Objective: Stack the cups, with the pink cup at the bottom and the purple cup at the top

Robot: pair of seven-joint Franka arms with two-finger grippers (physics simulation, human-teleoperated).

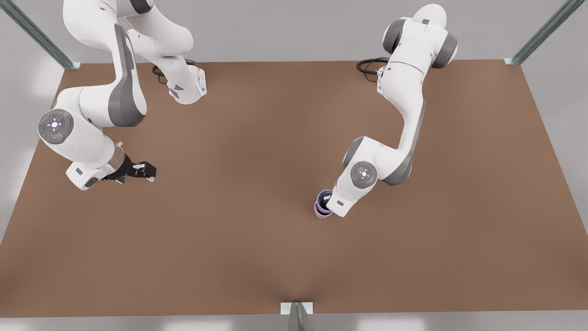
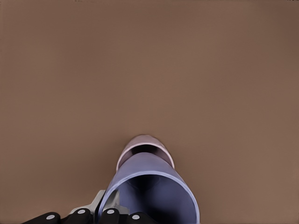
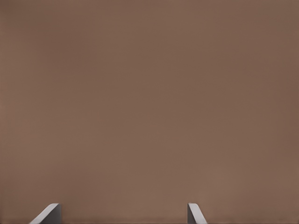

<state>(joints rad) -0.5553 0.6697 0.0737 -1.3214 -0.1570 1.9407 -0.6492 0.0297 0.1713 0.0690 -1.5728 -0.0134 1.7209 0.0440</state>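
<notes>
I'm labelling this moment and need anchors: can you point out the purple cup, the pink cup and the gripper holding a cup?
purple cup (image 2: 154, 175), left wrist view, on its outer wall near the rim.
pink cup (image 2: 144, 141), left wrist view, on its rim beyond the purple cup.
left gripper (image 1: 327, 198), front view, at the purple cup's rim.

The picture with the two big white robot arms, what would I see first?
First, the purple cup held by the left hand, low on the brown table towards the front view's right. It sits over the pink cup, whose rim peeks out beneath. The right hand waits open above bare table on the front view's left.
</notes>
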